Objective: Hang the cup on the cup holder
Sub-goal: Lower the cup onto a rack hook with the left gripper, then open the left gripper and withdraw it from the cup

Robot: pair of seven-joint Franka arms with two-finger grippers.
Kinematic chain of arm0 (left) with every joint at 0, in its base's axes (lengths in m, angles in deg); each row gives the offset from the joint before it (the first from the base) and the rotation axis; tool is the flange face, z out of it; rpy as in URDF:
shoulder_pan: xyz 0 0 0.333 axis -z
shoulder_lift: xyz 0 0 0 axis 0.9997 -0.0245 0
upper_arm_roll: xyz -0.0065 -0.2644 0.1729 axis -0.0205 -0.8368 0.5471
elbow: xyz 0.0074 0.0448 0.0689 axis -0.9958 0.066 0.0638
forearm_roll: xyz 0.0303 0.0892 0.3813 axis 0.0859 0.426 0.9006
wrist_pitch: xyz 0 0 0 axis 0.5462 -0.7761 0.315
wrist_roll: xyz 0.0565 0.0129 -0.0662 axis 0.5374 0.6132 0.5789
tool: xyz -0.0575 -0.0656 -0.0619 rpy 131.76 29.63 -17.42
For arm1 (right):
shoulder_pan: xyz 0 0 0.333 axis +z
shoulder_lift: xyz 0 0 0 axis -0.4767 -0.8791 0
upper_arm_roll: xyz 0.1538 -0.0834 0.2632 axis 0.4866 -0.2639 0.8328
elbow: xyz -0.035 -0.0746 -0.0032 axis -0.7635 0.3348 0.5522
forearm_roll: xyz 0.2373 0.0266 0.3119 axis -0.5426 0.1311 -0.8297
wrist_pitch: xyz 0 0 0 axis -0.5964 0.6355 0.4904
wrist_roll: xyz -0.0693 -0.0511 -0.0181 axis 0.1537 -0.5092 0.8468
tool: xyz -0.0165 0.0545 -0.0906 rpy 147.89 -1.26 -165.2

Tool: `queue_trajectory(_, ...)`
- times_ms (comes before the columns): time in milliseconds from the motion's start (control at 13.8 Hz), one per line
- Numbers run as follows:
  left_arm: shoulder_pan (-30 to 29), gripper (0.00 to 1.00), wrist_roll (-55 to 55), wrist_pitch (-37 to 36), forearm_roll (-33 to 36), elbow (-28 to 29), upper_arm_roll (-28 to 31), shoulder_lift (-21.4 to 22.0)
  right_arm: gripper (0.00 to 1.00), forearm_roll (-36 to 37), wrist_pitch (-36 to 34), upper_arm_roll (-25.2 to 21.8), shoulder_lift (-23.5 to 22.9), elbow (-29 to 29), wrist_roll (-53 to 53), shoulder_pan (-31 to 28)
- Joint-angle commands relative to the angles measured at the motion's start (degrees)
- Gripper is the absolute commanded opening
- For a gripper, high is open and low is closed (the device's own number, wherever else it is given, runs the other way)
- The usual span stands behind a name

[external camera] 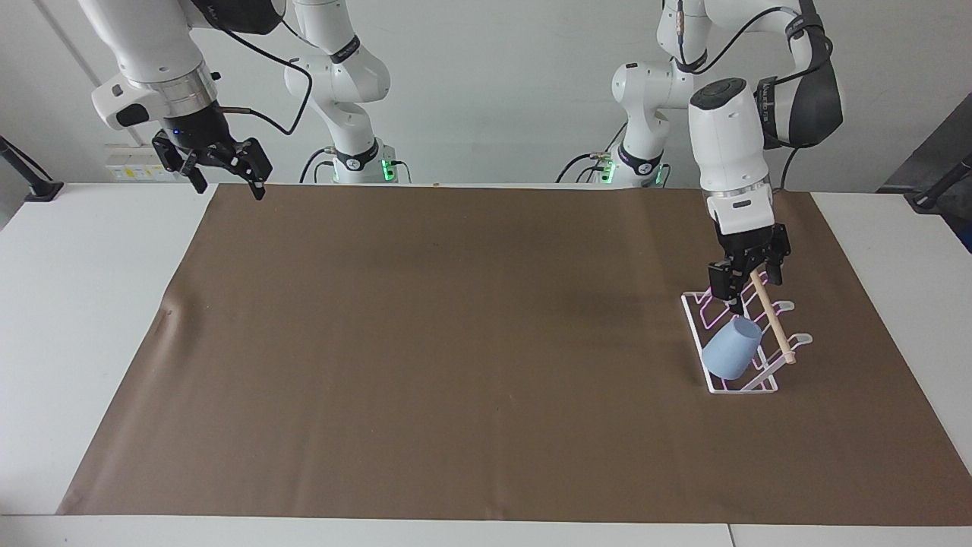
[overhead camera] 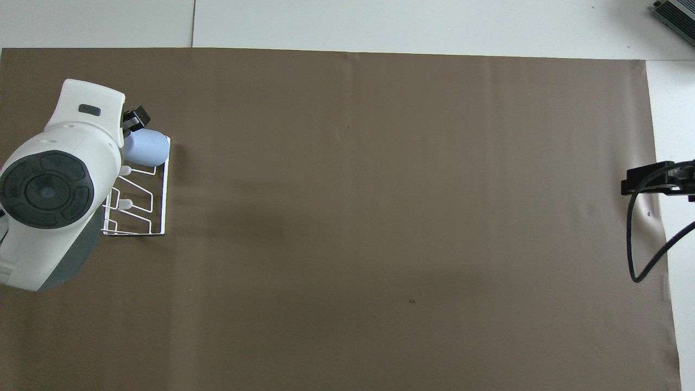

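Note:
The light blue cup [external camera: 730,349] [overhead camera: 145,148] lies tilted on the white wire cup holder [external camera: 744,390] [overhead camera: 163,184], at the rack's end farther from the robots. Its base points up toward the wooden dowel [external camera: 773,323]. Whether a prong sits inside the cup is hidden. My left gripper [external camera: 748,295] hangs open just above the rack and clear of the cup, holding nothing. From overhead, the left wrist covers most of that gripper [overhead camera: 130,120]. My right gripper [external camera: 231,190] [overhead camera: 649,182] waits open and holding nothing, raised over the middle of the mat's edge at the right arm's end.
A brown mat [external camera: 456,342] covers most of the white table [external camera: 76,304]. It has a small crease [external camera: 167,311] toward the right arm's end. A black cable [overhead camera: 632,244] loops down from the right wrist.

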Motion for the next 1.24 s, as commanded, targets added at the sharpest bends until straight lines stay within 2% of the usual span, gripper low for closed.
queue_trajectory(0,0.58,1.0,-13.83,-8.22,-9.19,-4.94,0.58,1.47,1.0,0.12,-0.6,0.34,0.95,-0.82,0.31,-0.42)
queue_trajectory(218,-0.21,1.0,-32.72,-20.18,-20.8,-14.52,1.29,0.86,1.0,0.12,-0.51,0.34,0.95,-0.91,0.31,-0.42)
queue_trajectory(363,-0.91,1.0,-41.19,-27.74,-24.95,-20.5,1.38,-0.37,1.0,0.12,-0.42,0.34,1.04,-1.09,0.31,-0.42)
queue_trajectory(799,-3.02,1.0,-51.58,-38.91,-30.23,-24.39,1.73,-0.46,1.0,0.12,-0.25,0.34,1.04,-1.17,0.31,-0.42)
queue_trajectory(1163,-4.87,1.0,-58.09,-42.36,-32.61,-25.45,2.08,-0.55,1.0,0.12,0.02,0.34,1.04,-1.35,0.22,-0.59)
